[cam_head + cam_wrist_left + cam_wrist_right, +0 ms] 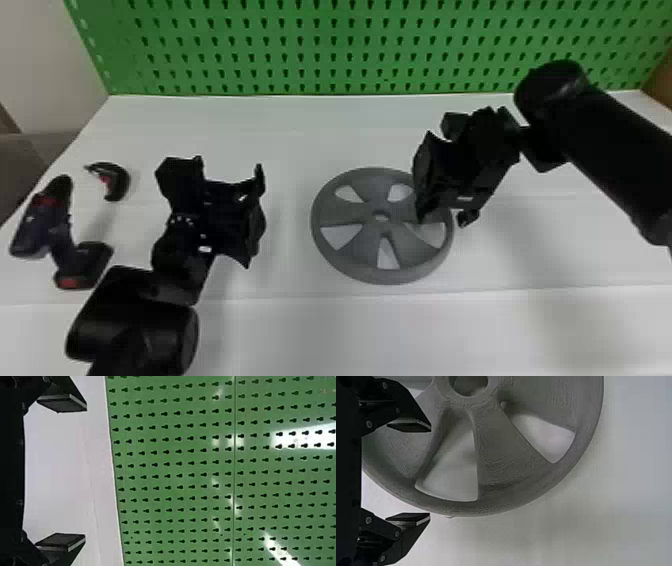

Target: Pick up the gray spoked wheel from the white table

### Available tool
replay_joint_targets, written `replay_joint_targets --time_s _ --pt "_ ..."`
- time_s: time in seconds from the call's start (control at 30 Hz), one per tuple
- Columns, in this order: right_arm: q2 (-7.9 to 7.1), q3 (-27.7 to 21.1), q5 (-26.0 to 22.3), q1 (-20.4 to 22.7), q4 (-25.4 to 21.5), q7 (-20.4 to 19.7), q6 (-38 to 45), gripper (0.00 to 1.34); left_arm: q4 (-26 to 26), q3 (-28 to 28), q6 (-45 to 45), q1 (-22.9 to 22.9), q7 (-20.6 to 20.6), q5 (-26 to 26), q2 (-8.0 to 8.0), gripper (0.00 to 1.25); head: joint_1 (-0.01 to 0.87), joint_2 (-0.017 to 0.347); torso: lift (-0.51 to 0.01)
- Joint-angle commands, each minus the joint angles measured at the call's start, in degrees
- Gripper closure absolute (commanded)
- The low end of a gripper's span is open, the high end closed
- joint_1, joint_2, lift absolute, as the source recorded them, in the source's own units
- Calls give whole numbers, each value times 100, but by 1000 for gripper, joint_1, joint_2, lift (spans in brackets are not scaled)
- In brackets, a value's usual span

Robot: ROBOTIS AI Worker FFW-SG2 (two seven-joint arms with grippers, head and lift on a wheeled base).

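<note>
Right black two-fingered gripper [443, 220]: hovering, fingers standing apart | gray round spoked wheel [345, 215]: lying flat on white table [300, 125], extending left from beneath gripper

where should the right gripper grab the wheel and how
Probably by the rim on the robot's right, from above, one finger down through an opening between spokes, the other outside. The wheel lies flat, its outer edge is free there, and the right gripper hangs open above that side.

A green perforated panel [325, 48] (glossy, catching white light) borders a pale wall [40, 60].
</note>
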Motion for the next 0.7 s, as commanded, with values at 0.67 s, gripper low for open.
replay_joint_targets --time_s 0.67 --pt "320 -1884 415 153 434 -1685 -176 472 0 -47 9 -9 0 -50 0 128 767 35 -107"
